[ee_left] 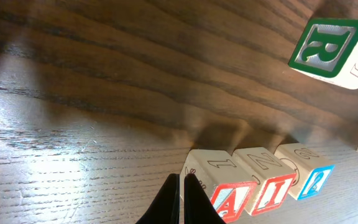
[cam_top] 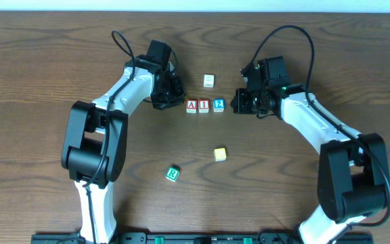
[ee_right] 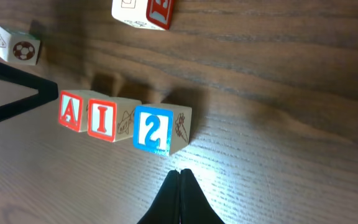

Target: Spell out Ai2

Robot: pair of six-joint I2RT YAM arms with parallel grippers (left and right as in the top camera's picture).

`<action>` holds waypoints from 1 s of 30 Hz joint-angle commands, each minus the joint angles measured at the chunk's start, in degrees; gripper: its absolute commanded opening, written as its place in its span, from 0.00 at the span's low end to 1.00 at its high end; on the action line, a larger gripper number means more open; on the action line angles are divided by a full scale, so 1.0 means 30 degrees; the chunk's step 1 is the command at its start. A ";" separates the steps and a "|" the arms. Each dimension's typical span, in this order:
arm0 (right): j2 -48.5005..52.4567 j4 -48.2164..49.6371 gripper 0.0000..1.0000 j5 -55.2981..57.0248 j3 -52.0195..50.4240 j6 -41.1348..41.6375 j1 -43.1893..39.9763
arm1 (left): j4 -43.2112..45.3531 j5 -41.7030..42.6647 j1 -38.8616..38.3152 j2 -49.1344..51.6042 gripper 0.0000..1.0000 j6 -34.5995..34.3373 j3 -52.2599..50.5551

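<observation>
Three letter blocks stand in a row at the table's middle: a red A block point(cam_top: 191, 106), a red I block point(cam_top: 204, 106) and a blue 2 block point(cam_top: 218, 105). They stand side by side with small gaps. In the left wrist view the A point(ee_left: 229, 199), I point(ee_left: 275, 190) and 2 point(ee_left: 312, 180) blocks lie just right of my left gripper point(ee_left: 181, 180), which is shut and empty beside the A block. In the right wrist view the A point(ee_right: 71, 111), I point(ee_right: 103, 118) and 2 point(ee_right: 153, 129) blocks sit above my right gripper point(ee_right: 180, 173), shut and empty, just right of the 2 block. In the overhead view my left gripper point(cam_top: 178, 102) and my right gripper point(cam_top: 235, 105) flank the row.
A white block point(cam_top: 209, 81) lies behind the row. A yellow block point(cam_top: 220, 154) and a green R block point(cam_top: 172, 173) lie nearer the front. The green R block also shows in the left wrist view point(ee_left: 328, 46).
</observation>
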 commanded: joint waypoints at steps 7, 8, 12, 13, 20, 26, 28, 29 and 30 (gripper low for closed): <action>0.1013 0.1071 0.01 -0.0240 -0.0080 0.0299 -0.0102 | 0.0080 0.0029 0.0029 0.1020 0.06 -0.0350 -0.0138; 0.1100 0.1122 0.01 -0.0240 -0.0080 0.0306 -0.0102 | 0.0087 0.0080 0.0029 0.1042 0.06 -0.0350 -0.0138; 0.1231 0.1370 0.01 -0.0204 -0.0080 0.0372 -0.0080 | 0.0138 0.0066 0.0029 0.1078 0.06 -0.0321 -0.0138; 0.1290 0.1486 0.01 -0.0168 -0.0080 0.0372 -0.0058 | 0.0146 0.0066 0.0029 0.1078 0.06 -0.0328 -0.0138; 0.1727 0.1923 0.01 -0.0175 -0.0080 0.0867 0.0095 | 0.0153 0.0066 -0.0277 0.1078 0.06 -0.0335 -0.0138; 0.2084 0.2084 0.01 -0.0175 -0.0080 0.1020 0.0299 | 0.0226 0.0007 -0.0474 0.1078 0.06 -0.0342 -0.0138; 0.2200 0.2164 0.01 -0.0182 -0.0080 0.1020 0.0357 | 0.0226 0.0007 -0.0474 0.1086 0.06 -0.0335 -0.0138; 0.2244 0.2244 0.01 -0.0270 -0.0080 0.1056 0.0386 | 0.0226 0.0015 -0.0474 0.1086 0.06 -0.0342 -0.0138; 0.2346 0.2302 0.01 -0.0335 -0.0080 0.1180 0.0423 | 0.0219 0.0029 -0.0481 0.1086 0.06 -0.0350 -0.0138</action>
